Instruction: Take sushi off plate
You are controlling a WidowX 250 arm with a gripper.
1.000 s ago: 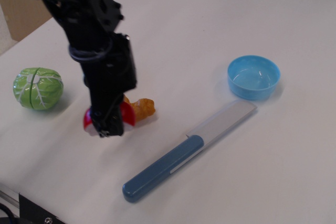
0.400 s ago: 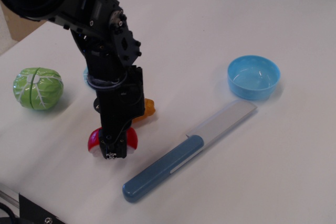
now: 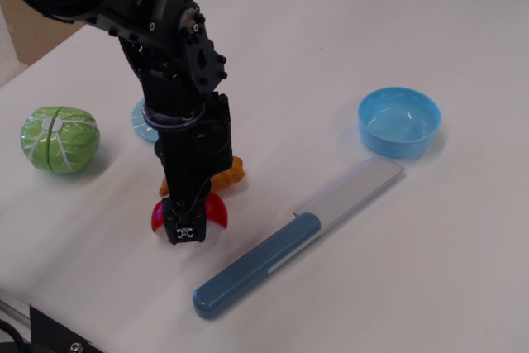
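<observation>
The sushi (image 3: pixel 216 212), a glossy red toy with a white base, sits between the fingers of my black gripper (image 3: pixel 187 227), low over the white table in front of the brown chicken wing toy (image 3: pixel 227 176). The gripper is shut on it. The small light-blue plate (image 3: pixel 142 121) lies on the table behind the arm, mostly hidden by it; only its left edge shows. The sushi is off the plate, well in front of it.
A green cabbage toy (image 3: pixel 59 139) sits at the left. A blue-handled toy knife (image 3: pixel 285 245) lies diagonally to the right of the gripper. A deeper blue bowl (image 3: pixel 399 121) stands at the right. The table's front edge is near the bottom left.
The gripper has carried the sushi forward and slightly right, away from the plate. The plate's edge now shows behind the arm. Other objects have not moved.
</observation>
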